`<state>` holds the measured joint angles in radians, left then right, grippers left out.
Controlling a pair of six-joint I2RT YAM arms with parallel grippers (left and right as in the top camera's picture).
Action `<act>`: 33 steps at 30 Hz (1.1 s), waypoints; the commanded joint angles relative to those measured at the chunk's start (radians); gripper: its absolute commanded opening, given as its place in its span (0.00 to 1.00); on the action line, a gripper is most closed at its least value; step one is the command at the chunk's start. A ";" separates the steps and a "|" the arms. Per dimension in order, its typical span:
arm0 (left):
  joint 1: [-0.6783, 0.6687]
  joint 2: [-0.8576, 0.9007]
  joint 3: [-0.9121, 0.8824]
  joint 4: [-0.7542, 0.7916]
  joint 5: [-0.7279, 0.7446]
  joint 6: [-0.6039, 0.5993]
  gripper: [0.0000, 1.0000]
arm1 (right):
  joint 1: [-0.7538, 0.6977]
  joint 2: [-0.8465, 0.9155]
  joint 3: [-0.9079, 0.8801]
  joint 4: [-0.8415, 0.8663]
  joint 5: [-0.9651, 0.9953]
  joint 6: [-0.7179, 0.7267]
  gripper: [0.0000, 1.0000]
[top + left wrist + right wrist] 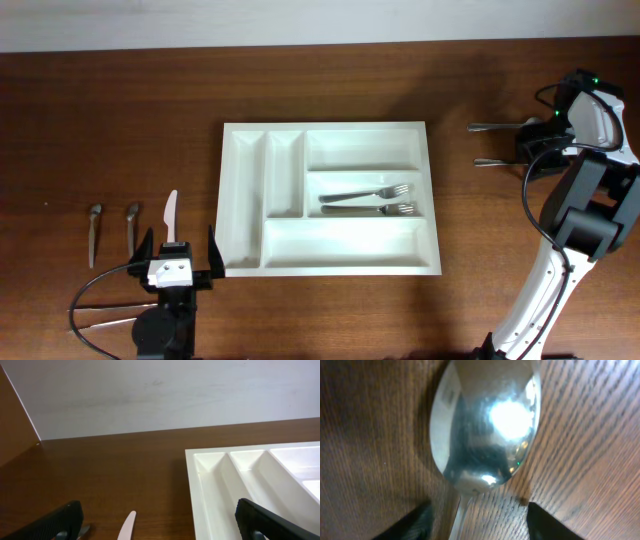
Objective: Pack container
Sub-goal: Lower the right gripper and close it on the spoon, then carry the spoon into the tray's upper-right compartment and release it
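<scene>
The container, a white five-compartment tray, lies mid-table with two forks in its middle crosswise compartment. My left gripper is open and empty, just left of the tray's near left corner. In the left wrist view the left gripper straddles a white knife, with the tray to its right; the knife also shows overhead. My right gripper is at the far right, over two utensils. In the right wrist view the right gripper is open around the handle of a spoon lying on the table.
Two small spoons lie left of the knife. Thin silvery utensils lie under the left arm near the front edge. A pale wall runs along the table's far edge.
</scene>
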<state>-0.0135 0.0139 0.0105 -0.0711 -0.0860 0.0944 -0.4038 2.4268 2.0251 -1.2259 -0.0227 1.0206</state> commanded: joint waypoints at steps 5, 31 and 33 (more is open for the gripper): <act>0.005 -0.008 -0.002 -0.004 0.003 0.016 0.99 | 0.005 0.019 -0.026 -0.005 0.035 0.009 0.39; 0.005 -0.008 -0.002 -0.004 0.003 0.016 0.99 | 0.005 0.018 -0.001 -0.023 0.021 0.005 0.04; 0.005 -0.008 -0.002 -0.004 0.003 0.016 0.99 | 0.005 0.016 0.028 -0.041 -0.011 0.005 0.04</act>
<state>-0.0135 0.0139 0.0105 -0.0711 -0.0860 0.0944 -0.4038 2.4268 2.0254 -1.2537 -0.0177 1.0206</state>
